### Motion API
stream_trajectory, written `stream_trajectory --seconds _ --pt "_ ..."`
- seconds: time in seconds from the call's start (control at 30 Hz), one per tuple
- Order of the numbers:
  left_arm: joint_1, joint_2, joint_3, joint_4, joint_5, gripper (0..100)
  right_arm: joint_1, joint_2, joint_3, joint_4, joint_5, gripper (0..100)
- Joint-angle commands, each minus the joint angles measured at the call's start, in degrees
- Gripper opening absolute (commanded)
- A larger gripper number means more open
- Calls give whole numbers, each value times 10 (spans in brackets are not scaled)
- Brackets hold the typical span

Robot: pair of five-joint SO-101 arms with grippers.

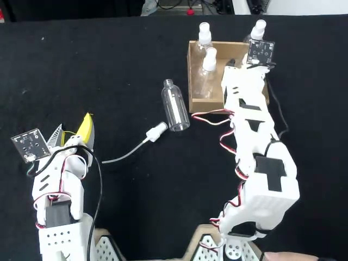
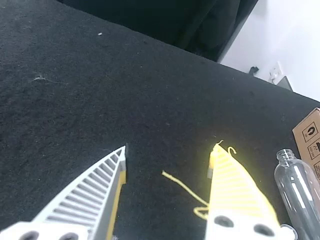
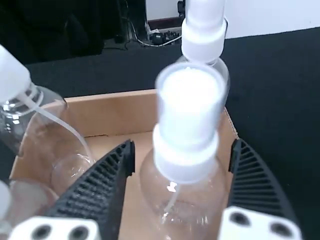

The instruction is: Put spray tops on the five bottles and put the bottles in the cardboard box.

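Observation:
The cardboard box (image 1: 197,98) stands at the table's back right with four capped bottles in or at it (image 1: 204,33) (image 1: 209,60) (image 1: 258,28). My right arm (image 1: 247,98) reaches over the box. In the right wrist view my right gripper (image 3: 183,144) is open, its black fingers (image 3: 100,185) on either side of an upright capped bottle (image 3: 182,185) in the box, with small gaps. An uncapped bottle (image 1: 175,104) lies on the cloth left of the box, and a loose spray top (image 1: 155,132) with its tube lies beside it. My left gripper (image 1: 73,130) is open and holds nothing, left of both.
Black cloth covers the table. In the left wrist view the open gripper (image 2: 169,149) faces bare cloth, with the lying bottle (image 2: 295,180) and a box corner (image 2: 310,135) off to one side. Red and white cables hang along the right arm (image 1: 217,117).

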State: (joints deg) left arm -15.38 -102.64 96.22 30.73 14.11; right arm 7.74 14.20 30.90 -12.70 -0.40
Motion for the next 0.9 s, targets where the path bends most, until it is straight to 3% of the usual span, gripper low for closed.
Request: stream_trajectory --seconds 0.0,0.1,0.27,0.53,0.87 --pt "7 3 13 1 -4 256 -4 -52 -33 14 2 276" --pt "7 3 13 1 -4 256 -7 -78 -34 44 2 291" --pt "7 3 13 1 -4 256 -7 -102 -33 85 2 407" --pt "7 3 13 1 -5 256 27 -183 -22 127 2 414" --pt "7 3 13 0 -5 256 43 -372 -11 447 3 412"
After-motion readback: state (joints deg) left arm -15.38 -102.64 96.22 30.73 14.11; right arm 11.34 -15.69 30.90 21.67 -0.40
